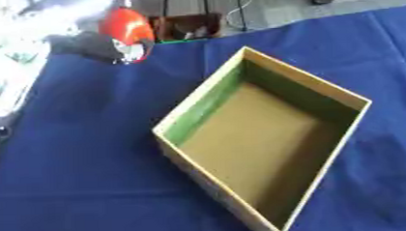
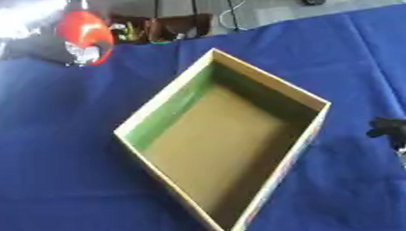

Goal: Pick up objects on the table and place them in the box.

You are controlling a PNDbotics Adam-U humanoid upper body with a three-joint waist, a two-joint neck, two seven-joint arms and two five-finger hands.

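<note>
1. At the middle of the blue-clothed table (image 1: 81,155) sat the box (image 1: 260,135), an open cardboard tray turned corner-on to the camera like a diamond. Its floor was bare brown card; the inner face of its left wall showed green. Nothing lay inside it.

2. At the far left edge of the cloth, well apart from the box, the left hand (image 1: 92,45) came in from the upper left corner, dark and blurred. It carried a red-orange object (image 1: 125,26), rounded, with a pale grey-white patch at its lower end. The object sat against the hand and above the cloth's edge; whether the fingers curled round it or only pressed it, I could not tell, the picture being smeared there.

3. At the right edge, in the right eye view, and as just a dark tip in the left, part of the right hand (image 2: 399,134) showed: dark fingers above, a lighter, silvery part below, low over the cloth and apart from the box. It held nothing visible; how far open the fingers stood, I could not tell.

4. Beyond the table's far edge lay grey floor, with a brown open crate (image 1: 186,27) of mixed small items and some cables.

5. White glare washed out the upper left corner.
</note>
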